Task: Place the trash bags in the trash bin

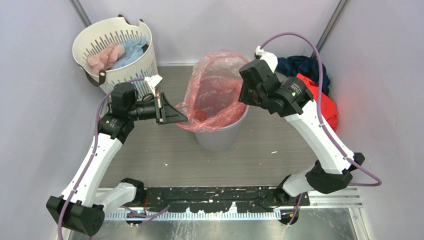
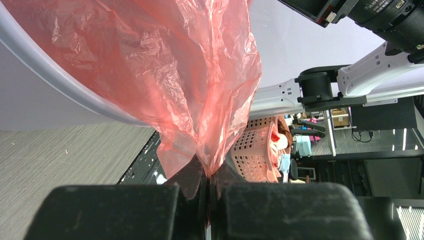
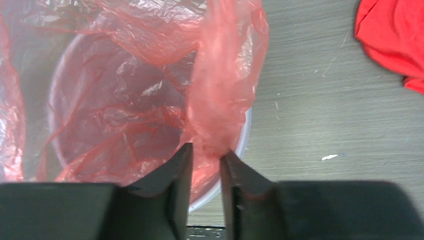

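The trash bag stands in the trash bin. Its crinkled red-pink film lines the inside, rises above the rim and spills over the bin's left edge. To the bin's far left, a white slotted laundry basket holds a pink cloth and a blue cloth. Right of the bin, a red garment lies on the floor against a dark blue cloth. At the bin's left rim, the left gripper pinches a bunched fold of the bag between closed fingers. Over the bin's right rim, the right gripper has its fingers apart, with a hanging fold of film at the tips.
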Tool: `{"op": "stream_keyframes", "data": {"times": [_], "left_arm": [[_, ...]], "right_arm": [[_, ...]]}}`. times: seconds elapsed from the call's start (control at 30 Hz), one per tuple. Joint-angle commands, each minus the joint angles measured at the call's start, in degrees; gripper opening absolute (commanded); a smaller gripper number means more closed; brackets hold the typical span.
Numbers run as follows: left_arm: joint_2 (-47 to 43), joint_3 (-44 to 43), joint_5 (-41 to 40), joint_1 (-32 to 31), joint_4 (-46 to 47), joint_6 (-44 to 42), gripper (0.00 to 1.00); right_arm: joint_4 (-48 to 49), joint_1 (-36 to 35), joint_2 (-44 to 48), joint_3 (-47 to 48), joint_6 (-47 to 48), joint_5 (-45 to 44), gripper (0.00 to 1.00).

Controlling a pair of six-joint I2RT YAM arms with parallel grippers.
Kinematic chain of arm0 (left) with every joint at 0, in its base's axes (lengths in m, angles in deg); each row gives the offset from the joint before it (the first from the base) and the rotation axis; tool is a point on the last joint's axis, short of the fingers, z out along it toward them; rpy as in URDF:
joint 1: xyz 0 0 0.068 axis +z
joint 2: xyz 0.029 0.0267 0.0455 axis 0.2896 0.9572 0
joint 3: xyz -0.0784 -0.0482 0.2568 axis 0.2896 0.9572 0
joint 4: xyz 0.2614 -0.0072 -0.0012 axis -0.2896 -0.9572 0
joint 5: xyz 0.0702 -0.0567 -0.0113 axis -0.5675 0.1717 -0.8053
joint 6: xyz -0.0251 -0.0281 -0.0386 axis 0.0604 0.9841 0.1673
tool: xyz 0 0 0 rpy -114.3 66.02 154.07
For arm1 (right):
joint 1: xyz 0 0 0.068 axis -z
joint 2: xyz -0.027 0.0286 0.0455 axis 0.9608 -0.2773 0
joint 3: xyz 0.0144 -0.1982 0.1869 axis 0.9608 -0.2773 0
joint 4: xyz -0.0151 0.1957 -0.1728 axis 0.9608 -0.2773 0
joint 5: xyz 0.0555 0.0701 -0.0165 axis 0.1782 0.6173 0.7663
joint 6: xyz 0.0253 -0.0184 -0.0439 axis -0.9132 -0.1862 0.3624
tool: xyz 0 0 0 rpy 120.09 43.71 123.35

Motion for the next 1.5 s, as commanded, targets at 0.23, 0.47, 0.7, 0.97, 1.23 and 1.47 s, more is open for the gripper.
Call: {"op": "stream_keyframes", "data": {"times": [0.23, 0.47, 0.7, 0.97, 1.23, 1.47], "left_arm": [[-1.3, -1.7, 0.4, -0.1, -0.9, -2.2, 0.00], [-1.6, -2.6, -2.6, -0.1, -4.0, -3.7, 0.00], [-2.6, -2.5, -4.4, -0.1, -5.3, -3.6, 0.00], [-4.6, -3.1, -5.3, -0.1, -8.0, -3.5, 0.00], [-5.7, -3.0, -8.5, -0.1, -11.6, -5.4, 0.00], [-7.8, -1.9, -17.1, -0.1, -8.9, -5.7, 0.00]], "right_arm": [[3.5, 0.4, 5.5, -3.4, -1.8, -0.9, 0.01], [5.7, 0.4, 12.9, -12.7, -3.3, 2.5, 0.01], [6.3, 0.4, 18.8, -19.8, -4.5, 4.6, 0.01], [9.5, 0.2, 22.6, -29.1, -5.8, 8.9, 0.01], [10.1, -0.5, 25.0, -32.5, -6.7, 10.1, 0.01], [9.8, -0.6, 27.5, -36.2, -7.6, 11.0, 0.01]]}}
